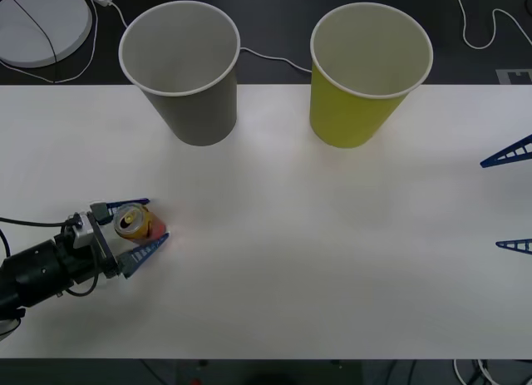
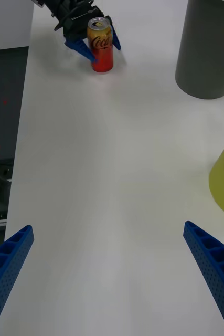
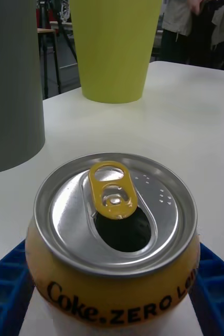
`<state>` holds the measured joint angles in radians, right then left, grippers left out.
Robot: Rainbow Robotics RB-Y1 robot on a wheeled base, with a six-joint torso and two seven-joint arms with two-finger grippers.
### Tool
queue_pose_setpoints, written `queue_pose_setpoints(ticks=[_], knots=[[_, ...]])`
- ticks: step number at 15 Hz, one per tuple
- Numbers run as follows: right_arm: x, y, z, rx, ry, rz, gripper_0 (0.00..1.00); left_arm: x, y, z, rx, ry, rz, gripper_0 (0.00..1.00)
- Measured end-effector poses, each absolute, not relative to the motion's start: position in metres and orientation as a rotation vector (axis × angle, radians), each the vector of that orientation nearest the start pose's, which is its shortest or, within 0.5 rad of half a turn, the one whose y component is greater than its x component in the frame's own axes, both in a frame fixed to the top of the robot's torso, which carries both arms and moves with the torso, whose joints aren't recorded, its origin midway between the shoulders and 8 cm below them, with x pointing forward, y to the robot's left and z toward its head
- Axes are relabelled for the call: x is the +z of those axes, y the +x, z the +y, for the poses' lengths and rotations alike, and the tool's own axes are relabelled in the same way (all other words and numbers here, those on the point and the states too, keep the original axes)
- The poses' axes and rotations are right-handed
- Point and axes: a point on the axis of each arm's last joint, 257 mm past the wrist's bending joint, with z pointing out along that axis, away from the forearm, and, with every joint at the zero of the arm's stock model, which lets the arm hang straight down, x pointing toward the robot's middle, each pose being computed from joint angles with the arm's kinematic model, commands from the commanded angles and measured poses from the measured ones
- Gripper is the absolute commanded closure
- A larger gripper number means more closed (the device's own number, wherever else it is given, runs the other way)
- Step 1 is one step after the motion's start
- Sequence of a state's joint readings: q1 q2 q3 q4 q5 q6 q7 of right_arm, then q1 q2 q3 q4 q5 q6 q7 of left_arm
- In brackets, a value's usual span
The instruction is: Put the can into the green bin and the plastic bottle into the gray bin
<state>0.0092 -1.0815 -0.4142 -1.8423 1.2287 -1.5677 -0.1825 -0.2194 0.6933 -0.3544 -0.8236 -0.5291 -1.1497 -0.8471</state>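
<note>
The can (image 1: 133, 222) is orange and red with a silver top and stands upright at the table's front left. My left gripper (image 1: 157, 220) is closing on the can, a blue finger (image 3: 6, 294) on each side. The gray bin (image 1: 195, 111) stands at the back, left of centre, and the green bin (image 1: 349, 111) at the back, right of centre. Both are upright and show pale insides. At the table's right edge my right gripper (image 1: 491, 204) hangs open, far from the can (image 2: 100, 44). The plastic bottle is out of view.
A white round device (image 1: 41, 23) with a cable lies on the dark surface behind the table at the far left. More white cables (image 1: 482, 32) run along the back. Bare white table (image 1: 316, 252) stretches between the two grippers.
</note>
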Motion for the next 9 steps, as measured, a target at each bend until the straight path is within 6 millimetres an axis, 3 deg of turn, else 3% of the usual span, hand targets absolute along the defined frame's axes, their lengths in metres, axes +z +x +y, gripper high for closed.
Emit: queue_pose_setpoints(ticks=[9], knots=[[-0.097, 0.337, -0.302, 0.372, -1.678, 1.567, 0.00, -0.294, 0.442, 0.252, -0.490, 0.971, 1.391, 1.00]])
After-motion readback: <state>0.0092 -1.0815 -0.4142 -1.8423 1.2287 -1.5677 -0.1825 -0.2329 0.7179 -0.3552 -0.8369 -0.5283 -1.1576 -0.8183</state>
